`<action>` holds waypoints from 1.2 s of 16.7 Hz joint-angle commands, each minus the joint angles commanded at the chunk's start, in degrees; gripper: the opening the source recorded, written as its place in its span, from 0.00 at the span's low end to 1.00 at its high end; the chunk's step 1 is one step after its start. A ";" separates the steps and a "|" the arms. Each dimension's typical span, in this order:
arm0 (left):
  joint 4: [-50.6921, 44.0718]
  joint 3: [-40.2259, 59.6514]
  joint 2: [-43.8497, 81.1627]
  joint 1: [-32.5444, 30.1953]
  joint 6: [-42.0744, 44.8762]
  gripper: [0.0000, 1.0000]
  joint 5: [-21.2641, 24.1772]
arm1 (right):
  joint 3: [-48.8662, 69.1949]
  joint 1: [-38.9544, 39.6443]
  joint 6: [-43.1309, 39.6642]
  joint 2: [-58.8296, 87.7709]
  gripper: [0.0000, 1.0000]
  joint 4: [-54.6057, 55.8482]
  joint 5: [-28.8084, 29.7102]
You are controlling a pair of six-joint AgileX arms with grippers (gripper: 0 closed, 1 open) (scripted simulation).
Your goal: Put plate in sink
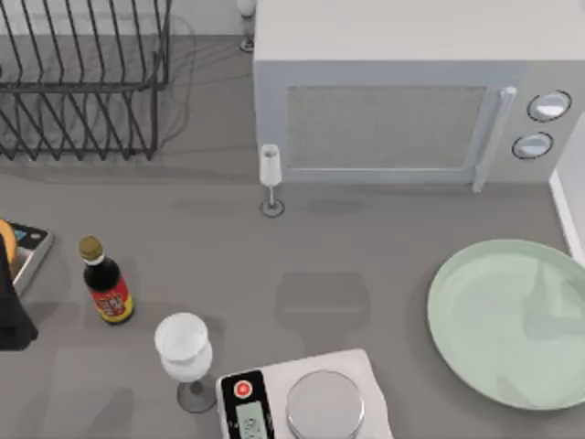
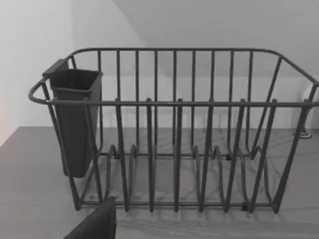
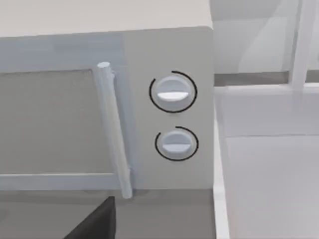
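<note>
The plate (image 1: pixel 512 320), large, round and pale mint-green, lies flat on the grey counter at the right, in front of the microwave. Beside it at the right edge runs the thin white rim of the sink (image 1: pixel 566 216). The right wrist view has the sink (image 3: pixel 269 169) as a pale recessed basin next to the microwave's knobs, with one dark finger (image 3: pixel 97 223) of my right gripper low in the picture. My left arm (image 1: pixel 11 315) is parked at the far left edge. One of its dark fingers (image 2: pixel 97 224) points at the dish rack. Nothing is held.
A grey-white microwave (image 1: pixel 402 91) stands at the back. A wire dish rack (image 1: pixel 82 78) with a dark cutlery cup (image 2: pixel 75 119) fills the back left. A sauce bottle (image 1: pixel 106 282), wine glasses (image 1: pixel 186 352) (image 1: pixel 271 178) and a scale (image 1: pixel 306 402) stand about the counter.
</note>
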 joint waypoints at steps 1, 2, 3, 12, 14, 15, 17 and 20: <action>0.00 0.00 0.00 0.00 0.00 1.00 0.00 | 3.32 1.40 1.43 4.20 1.00 -2.64 0.00; 0.00 0.00 0.00 0.00 0.00 1.00 0.00 | 6.90 2.91 2.98 8.90 1.00 -5.49 0.00; 0.00 0.00 0.00 0.00 0.00 1.00 0.00 | 10.70 4.51 4.63 14.02 1.00 -8.52 0.00; 0.00 0.00 0.00 0.00 0.00 1.00 0.00 | 47.51 19.99 20.50 66.55 1.00 -37.74 0.02; 0.00 0.00 0.00 0.00 0.00 1.00 0.00 | 54.33 22.84 23.41 76.37 1.00 -43.11 0.02; 0.00 0.00 0.00 0.00 0.00 1.00 0.00 | 57.28 24.07 24.68 80.57 1.00 -45.44 0.03; 0.00 0.00 0.00 0.00 0.00 1.00 0.00 | 62.08 26.10 26.75 87.22 1.00 -49.25 0.03; 0.00 0.00 0.00 0.00 0.00 1.00 0.00 | 66.14 27.83 28.53 92.63 1.00 -52.54 0.03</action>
